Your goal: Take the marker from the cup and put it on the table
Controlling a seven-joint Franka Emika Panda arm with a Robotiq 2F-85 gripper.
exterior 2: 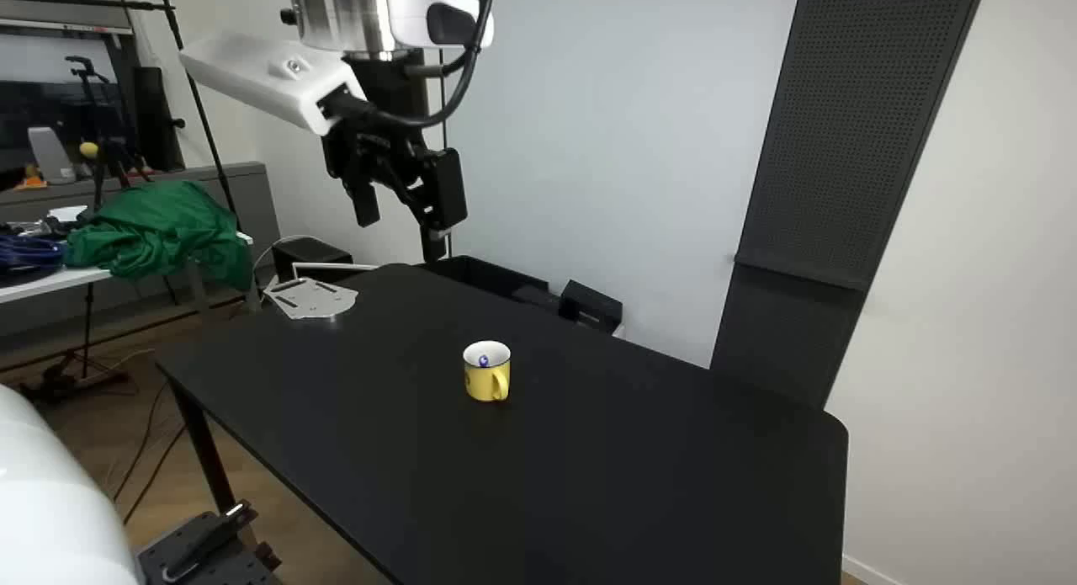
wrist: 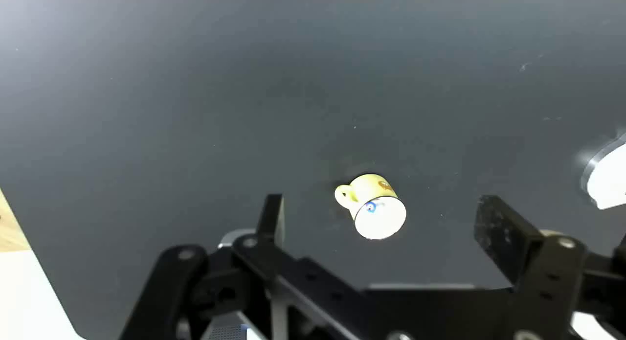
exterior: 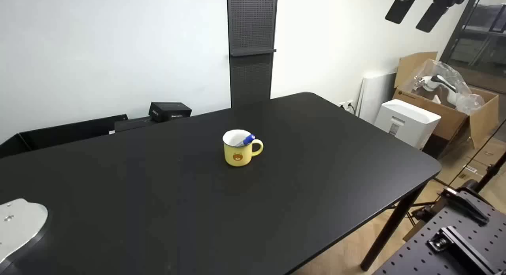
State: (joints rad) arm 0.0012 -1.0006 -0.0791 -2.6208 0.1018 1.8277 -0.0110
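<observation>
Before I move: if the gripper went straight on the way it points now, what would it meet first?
For the gripper, probably the table, near the cup. Depth is unclear: in the wrist view the cup shows between the fingertips, so it may be clipped first.

The cup [exterior: 237, 150] is yellow outside and white inside, with a thin dark rim; a brown bear face [exterior: 237, 156] decorates its side. The marker [exterior: 247, 140] shows a blue end and a paler barrel. The tabletop [exterior: 197, 211] is plain black in both exterior views, dark grey with pale flecks in the wrist view. The fingers [exterior 2: 444, 185] are black, the cylinder [exterior 2: 343, 17] above them silver. A dark grey panel [exterior: 253, 25] bears a fine grid of perforations against the white wall [exterior: 118, 49]. The cloth [exterior 2: 160, 227] is green, the flat plate [exterior: 21, 223] light grey, the carton [exterior: 452, 118] brown; round holes stud the dark grey board [exterior: 425, 249] in rows.
</observation>
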